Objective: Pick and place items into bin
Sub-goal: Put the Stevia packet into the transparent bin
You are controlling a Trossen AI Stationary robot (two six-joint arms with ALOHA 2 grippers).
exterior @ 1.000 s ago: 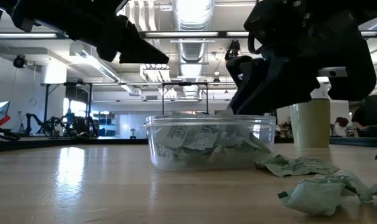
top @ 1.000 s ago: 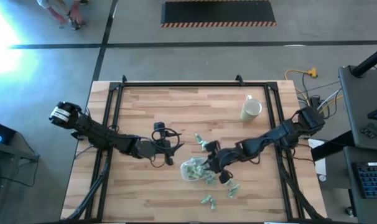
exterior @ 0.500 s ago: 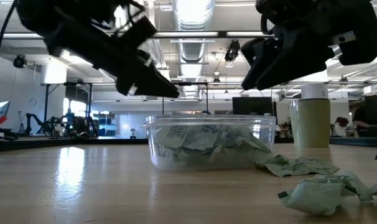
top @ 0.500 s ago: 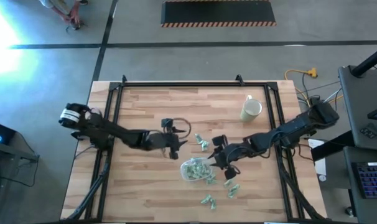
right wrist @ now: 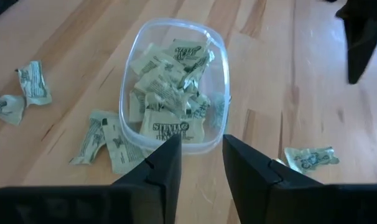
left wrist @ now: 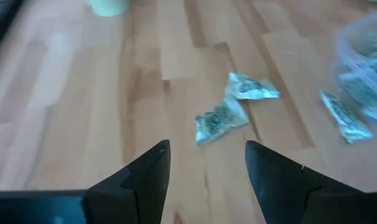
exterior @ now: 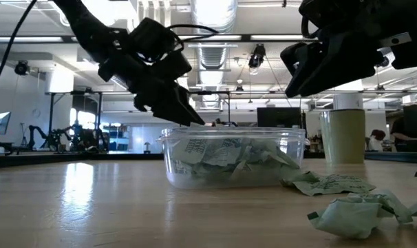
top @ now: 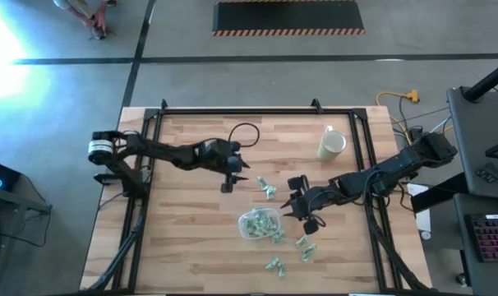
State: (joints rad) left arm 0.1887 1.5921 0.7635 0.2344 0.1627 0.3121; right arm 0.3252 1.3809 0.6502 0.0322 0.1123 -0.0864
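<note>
Two dark, slender jointed arms, matte black throughout. The left arm (top: 163, 152) has a pale ring band at its elbow and a thin black cable looping above its wrist. Each claw, left (left wrist: 204, 180) and right (right wrist: 201, 168), ends in two tapered black fingers.
</note>
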